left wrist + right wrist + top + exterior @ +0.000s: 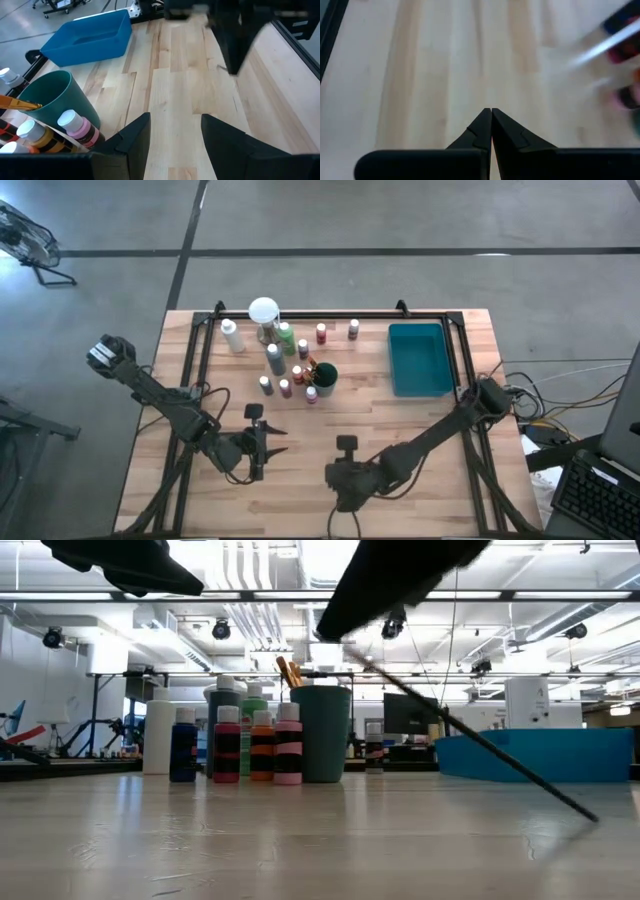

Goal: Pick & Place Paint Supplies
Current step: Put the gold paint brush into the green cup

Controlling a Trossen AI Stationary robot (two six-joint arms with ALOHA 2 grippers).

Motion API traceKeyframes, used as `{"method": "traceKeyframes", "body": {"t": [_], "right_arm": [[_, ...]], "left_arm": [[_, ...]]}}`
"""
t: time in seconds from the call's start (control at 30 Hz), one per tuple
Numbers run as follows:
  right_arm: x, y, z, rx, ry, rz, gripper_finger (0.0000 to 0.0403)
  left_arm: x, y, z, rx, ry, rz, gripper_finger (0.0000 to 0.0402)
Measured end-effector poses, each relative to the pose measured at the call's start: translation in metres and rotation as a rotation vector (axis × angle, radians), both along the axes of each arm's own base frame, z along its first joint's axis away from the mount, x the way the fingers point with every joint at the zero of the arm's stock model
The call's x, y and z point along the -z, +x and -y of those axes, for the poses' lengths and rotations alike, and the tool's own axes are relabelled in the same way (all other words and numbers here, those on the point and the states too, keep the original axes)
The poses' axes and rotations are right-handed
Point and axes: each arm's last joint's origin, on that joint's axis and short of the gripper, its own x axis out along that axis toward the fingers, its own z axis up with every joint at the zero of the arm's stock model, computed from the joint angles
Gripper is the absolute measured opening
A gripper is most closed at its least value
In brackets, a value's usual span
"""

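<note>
Crowded tight around the green cup: paint bottles, with brush handles poking out of it. Slanting down to the wood on the cup's tray side: one thin dark brush, below the right gripper, fingers pressed together; cannot tell whether pinched. Well apart from the cup, toward the table's front: left gripper, fingers apart, empty. Probably light, stiff, slick, prone to pivoting; best pinched mid-handle, clear of bristles.

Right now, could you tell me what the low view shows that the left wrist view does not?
Only the low view shows a thin dark brush slanting down to the table, and a dark blue bottle. Only the left wrist view shows that the left gripper is open and empty. Both show the green cup, the pink bottle beside it, and the blue tray.
</note>
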Motion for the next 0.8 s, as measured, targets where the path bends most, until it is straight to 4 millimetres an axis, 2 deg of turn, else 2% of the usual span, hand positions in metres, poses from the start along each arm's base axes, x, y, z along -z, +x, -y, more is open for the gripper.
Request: {"method": "traceKeyframes", "body": {"t": [0.17,0.33,0.57,0.67,0.8], "right_arm": [[-0.028,-0.013,0.029,0.087,-0.055,0.096,0.0008],[-0.059,-0.025,0.06,0.097,-0.078,0.213,0.0008],[-0.09,-0.039,0.108,0.134,-0.112,0.36,0.0008],[-0.097,-0.042,0.124,0.123,-0.099,0.401,0.0008],[-0.096,-0.041,0.147,0.147,-0.117,0.411,0.0008]], "left_arm": [[0.0,0.0,0.0,0.002,0.005,0.0,0.0181],[-0.001,0.0,0.0,0.008,0.017,0.002,0.0181],[-0.001,0.0,0.0,0.005,0.015,0.007,0.0181],[-0.001,0.0,0.0,0.007,0.02,0.006,0.0181],[-0.002,0.0,-0.001,-0.007,0.034,0.012,0.0181]]}}
